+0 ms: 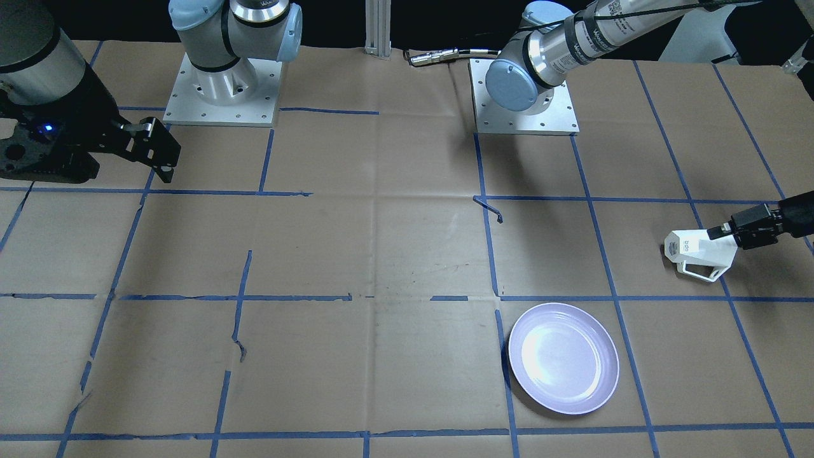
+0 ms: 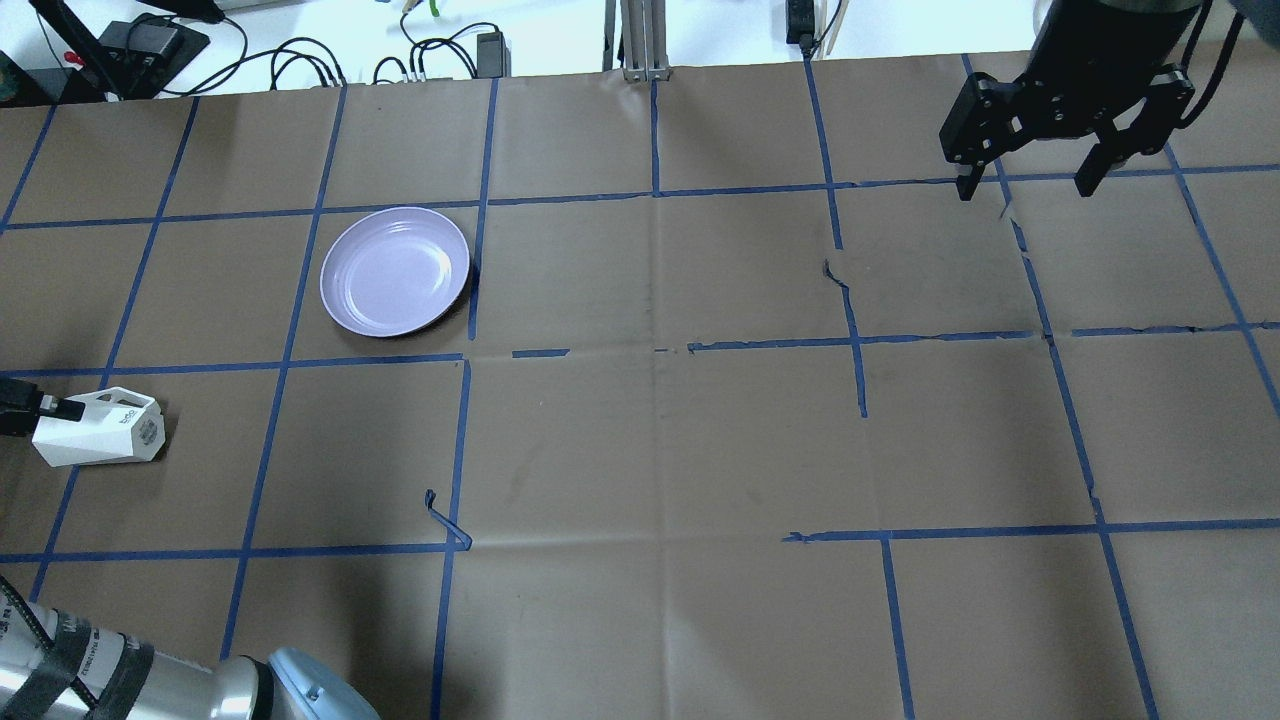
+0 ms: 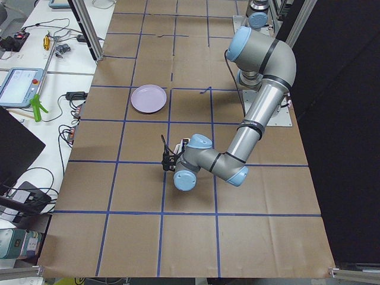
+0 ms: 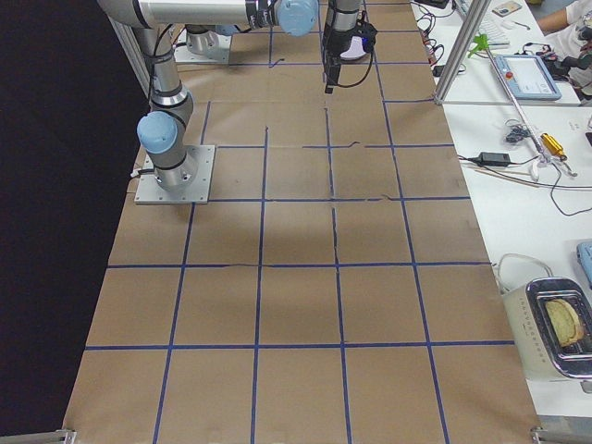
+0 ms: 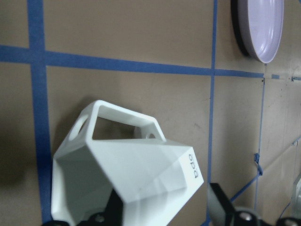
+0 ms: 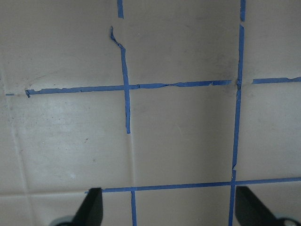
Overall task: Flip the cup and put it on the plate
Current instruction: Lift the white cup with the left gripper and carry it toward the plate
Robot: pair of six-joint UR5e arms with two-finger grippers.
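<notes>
The cup [image 1: 696, 249] is a small white faceted mug turned on its side, with its squared handle towards the plate. My left gripper [image 1: 722, 233] is closing on its rim end; I cannot tell whether the cup touches the paper. The overhead view shows the cup [image 2: 100, 430] near the table's left edge with the gripper [image 2: 52, 409] on it. In the left wrist view the cup [image 5: 136, 174] fills the lower half. The lavender plate [image 1: 563, 357] lies empty, apart from the cup, and also shows in the overhead view [image 2: 395, 270]. My right gripper [image 2: 1028, 186] is open and empty, high at the far right.
Brown paper with a blue tape grid [image 2: 655, 350] covers the table. The arm bases [image 1: 524, 95] stand at the robot's edge. Cables and a power strip [image 2: 440, 55] lie beyond the far edge. The right wrist view shows only taped paper [image 6: 178, 136].
</notes>
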